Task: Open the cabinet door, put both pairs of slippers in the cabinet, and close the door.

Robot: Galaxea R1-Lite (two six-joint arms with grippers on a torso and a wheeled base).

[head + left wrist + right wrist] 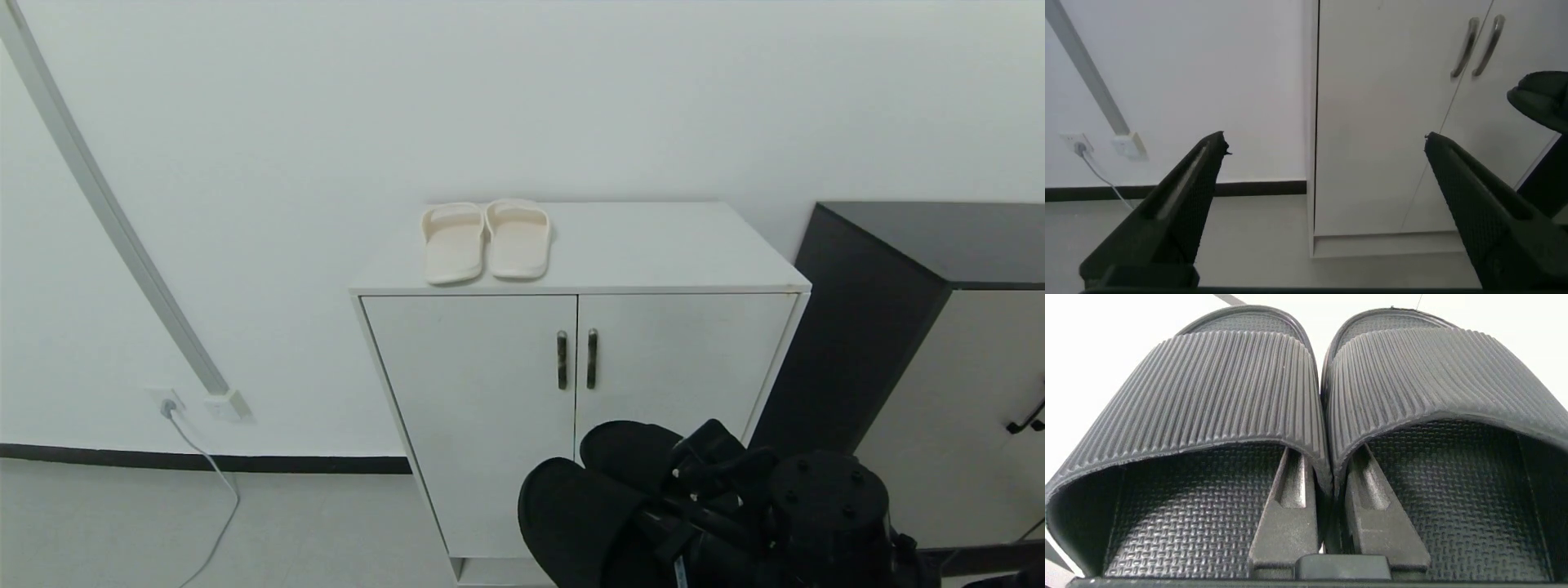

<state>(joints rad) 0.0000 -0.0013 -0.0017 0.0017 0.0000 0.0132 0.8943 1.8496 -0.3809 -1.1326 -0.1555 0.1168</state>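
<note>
Head view: cream slippers [486, 241] sit atop the cabinet [465, 408], doors closed; black slippers [596, 490] hang low before it, partly cut off. Left wrist view: left gripper [1324, 140] spread wide, empty. Right wrist view: right gripper [1328, 469] pinches the black slippers' adjoining walls.

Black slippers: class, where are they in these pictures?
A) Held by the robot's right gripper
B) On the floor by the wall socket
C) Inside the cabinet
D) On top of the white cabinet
A: the right gripper has one finger inside each of the black slippers, pinching their inner walls together, in front of the shut cabinet doors.
</note>
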